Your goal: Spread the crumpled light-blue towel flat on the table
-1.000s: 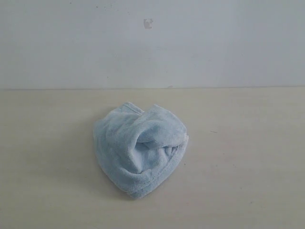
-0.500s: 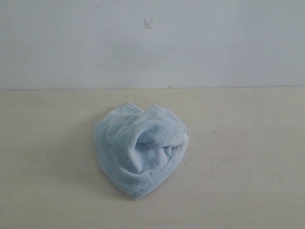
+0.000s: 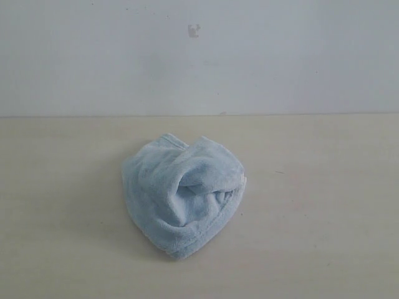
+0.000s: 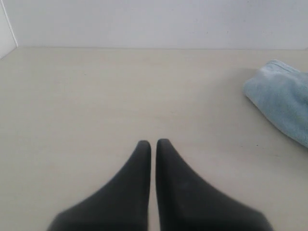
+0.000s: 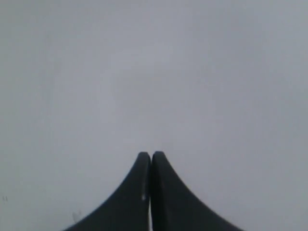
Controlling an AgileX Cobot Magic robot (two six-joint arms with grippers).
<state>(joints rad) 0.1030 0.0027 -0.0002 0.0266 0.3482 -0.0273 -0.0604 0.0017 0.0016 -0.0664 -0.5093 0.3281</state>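
The light-blue towel (image 3: 182,194) lies crumpled in a heart-shaped heap at the middle of the beige table (image 3: 324,212). No arm shows in the exterior view. The left wrist view has the left gripper (image 4: 153,143) shut and empty, well above bare table (image 4: 72,106), with an edge of the towel (image 4: 281,98) off to one side and well apart from it. In the right wrist view the right gripper (image 5: 151,154) is shut on nothing, in front of a plain grey-white surface; neither towel nor table appears there.
A pale wall (image 3: 199,56) rises behind the table's far edge. A small dark mark (image 3: 194,30) is on the wall. Bare tabletop lies on all sides of the towel.
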